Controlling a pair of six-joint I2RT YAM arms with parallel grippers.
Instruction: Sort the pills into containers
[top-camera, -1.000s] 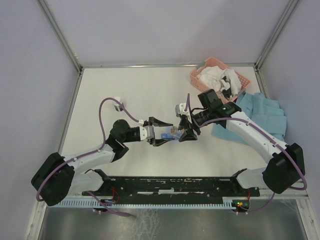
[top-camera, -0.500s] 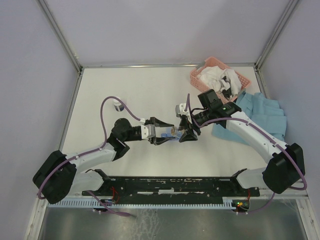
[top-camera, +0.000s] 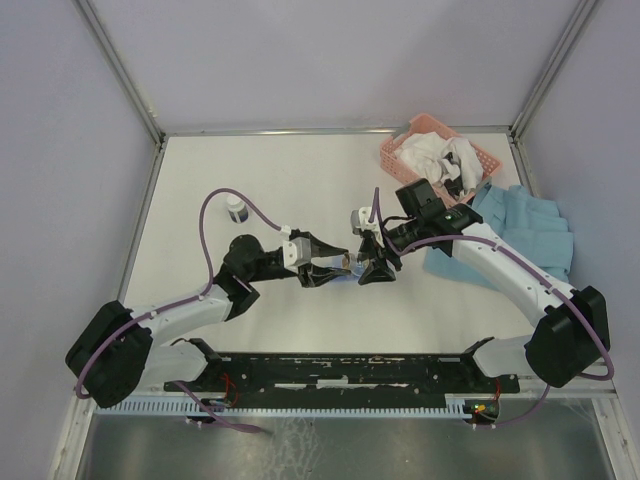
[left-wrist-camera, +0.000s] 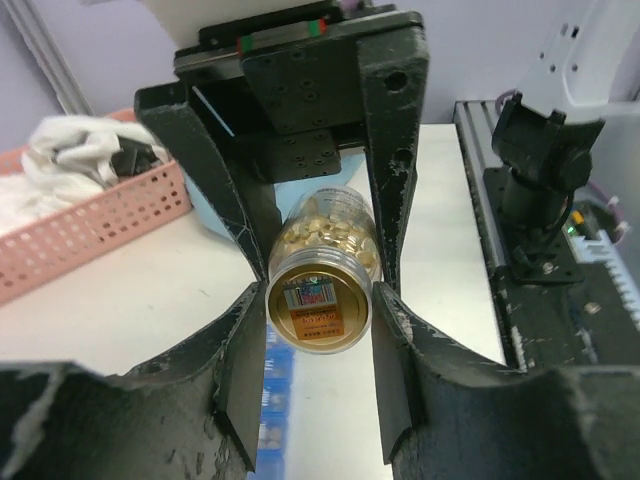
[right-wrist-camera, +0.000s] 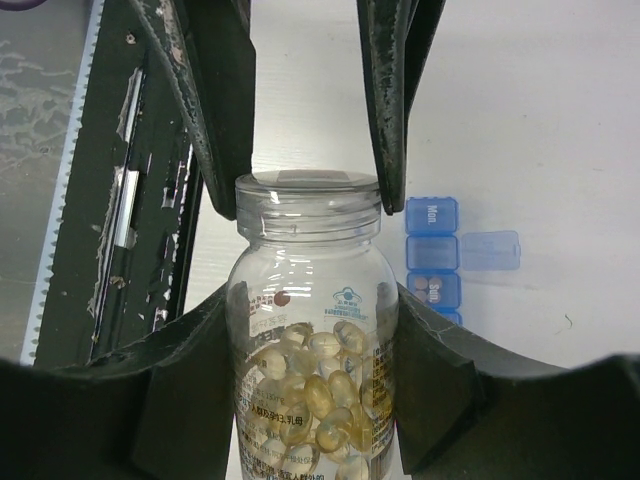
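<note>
Currently both arms meet mid-table, just beyond the base rail, and share one object. The right gripper (top-camera: 368, 264) is clamped around the body of a clear pill bottle (right-wrist-camera: 308, 290), with a finger pressed to each flank. The left gripper (left-wrist-camera: 318, 330) is closed narrow on the opposite end; both pads touch the sides around the round end face, which shows an orange label. The bottle's long axis lies roughly level and runs arm to arm, with the threaded neck toward the left fingers and the body toward the right. Cannot tell whether a cap is seated on the neck. The pills (right-wrist-camera: 312, 385) are yellowish capsules heaped inside the bottle, in the half held by the right gripper. The blue pill organiser (right-wrist-camera: 432, 262) lies flat on the table (top-camera: 260, 170) below the bottle, just to one side of the neck in the right wrist view. One compartment lid (right-wrist-camera: 490, 250) is swung open, and that cell may hold pills; too small to confirm. Judgement: the neck is not yet over the open cell, so pouring needs a tilt toward the left arm plus a small sideways shift. Farther back are a small round bottle (top-camera: 237, 209), a pink basket (top-camera: 400, 155) and a blue cloth (top-camera: 530, 225).
</note>
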